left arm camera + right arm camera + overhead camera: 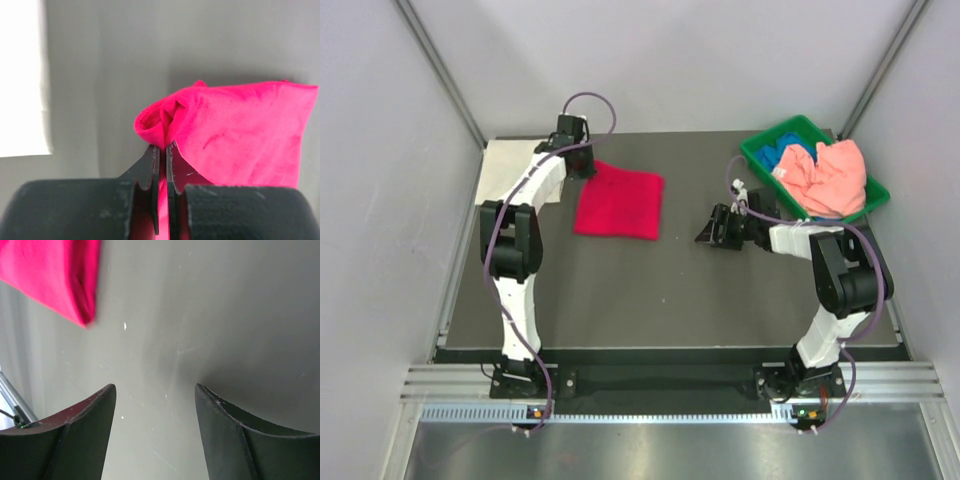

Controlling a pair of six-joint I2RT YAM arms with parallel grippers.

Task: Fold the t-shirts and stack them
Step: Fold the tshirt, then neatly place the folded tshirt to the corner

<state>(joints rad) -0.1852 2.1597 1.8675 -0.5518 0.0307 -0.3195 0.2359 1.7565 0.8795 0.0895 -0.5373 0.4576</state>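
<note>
Red shirt (pixel 619 205) folded flat; left claw (pixel 584 170) at its corner.

2 white arms (pixel 516 300), black joints (pixel 510 245) and jaws, purple cables (pixel 592 97).

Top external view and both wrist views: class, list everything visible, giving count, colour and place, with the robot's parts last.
red t-shirt: one, crimson, folded on the table, far left of centre
white t-shirt: one, white, far left corner
salmon-pink t-shirt: one, salmon, heaped in the bin
blue t-shirt: one, blue, in the bin
green bin: one, green, far right corner
table: one, dark grey
left gripper: one, black, shut on the red t-shirt's edge
right gripper: one, black, open, over bare table
</note>
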